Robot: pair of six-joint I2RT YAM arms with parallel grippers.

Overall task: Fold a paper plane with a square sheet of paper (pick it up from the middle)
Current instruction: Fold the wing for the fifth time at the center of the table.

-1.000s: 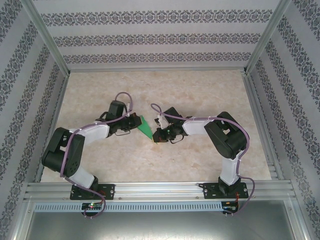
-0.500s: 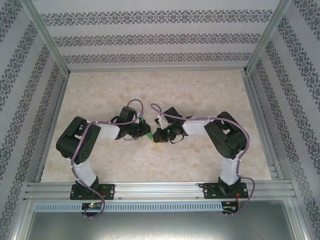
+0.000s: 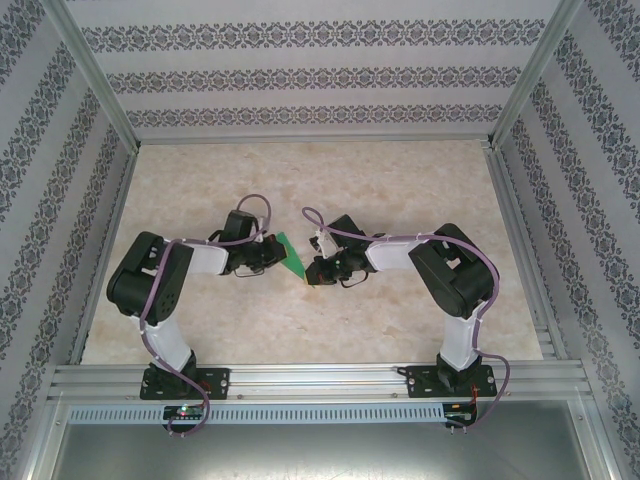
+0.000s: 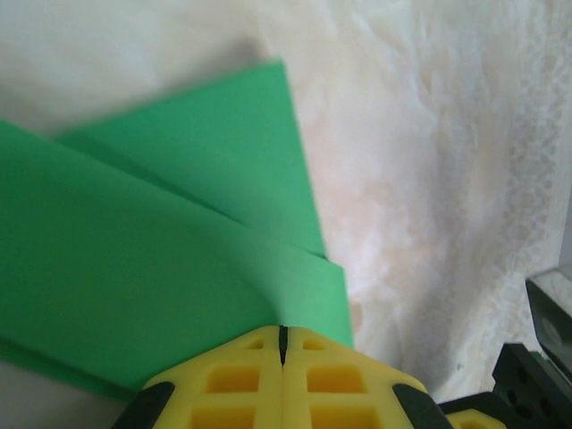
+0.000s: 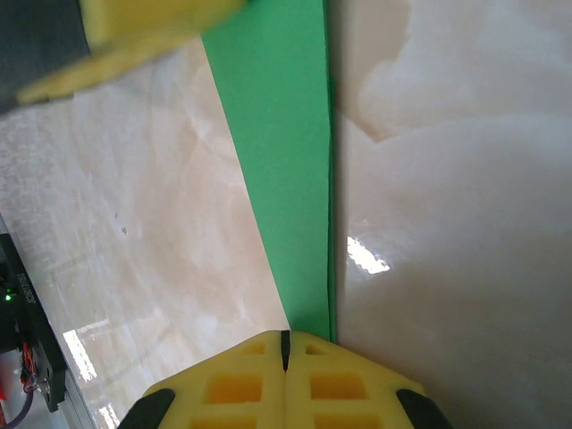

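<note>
Left hand (image 3: pixel 274 252) pulled back left; green paper (image 3: pixel 292 257) re-exposed.

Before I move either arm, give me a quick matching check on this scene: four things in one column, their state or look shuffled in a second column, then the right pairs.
Things
1. left gripper
2. right gripper
3. green paper
4. table

States
A. pale, marbled surface
B. shut on the narrow tip of the wedge
C. folded into a creased wedge, spanning the gap between the two arms
D. shut on the wide, layered end of the wedge

Pairs: 1-D, 2-B, 3-C, 4-A
</note>
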